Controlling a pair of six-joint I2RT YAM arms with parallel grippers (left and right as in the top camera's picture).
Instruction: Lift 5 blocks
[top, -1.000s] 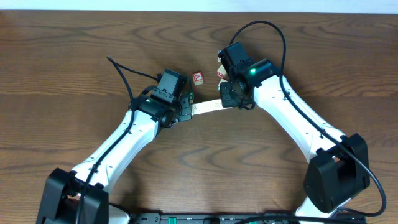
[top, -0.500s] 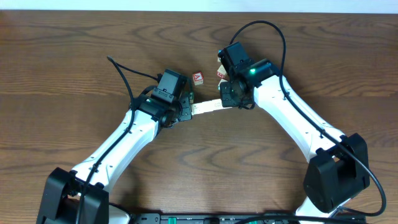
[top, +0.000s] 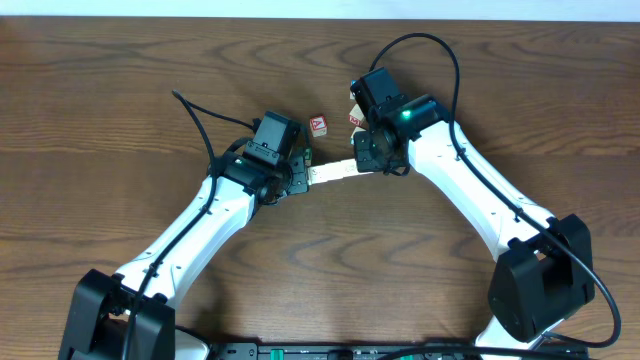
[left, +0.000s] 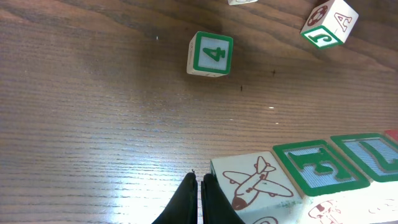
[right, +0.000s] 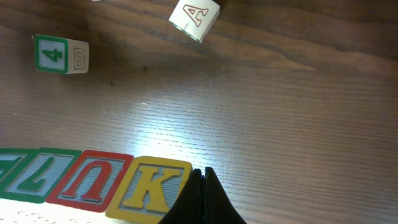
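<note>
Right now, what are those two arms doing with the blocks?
Left gripper, right gripper shut. Row of pale wooden picture blocks pressed end-to-end between them. Green-edged 4 cube, pale A cube loose nearby.

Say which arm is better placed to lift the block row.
Neither alone: the left gripper meets the row at its plane end, the right gripper at its K end. Probably both lift.

Arms: two, left arm (top: 200, 225) and right arm (top: 480, 190).
Grippers: two, left gripper (left: 199, 186) and right gripper (right: 203, 180).
Cables: two, left cable (top: 195, 115) and right cable (top: 445, 60).
Blocks in the row (top: 335, 170): five, namely plane block (left: 255, 183), E block (left: 317, 165), L block (left: 373, 152), U block (right: 93, 177), K block (right: 149, 183).
Loose blocks: at least four, among them 4 block (left: 210, 54) and A block (right: 194, 19).
Table (top: 100, 100): one.
</note>
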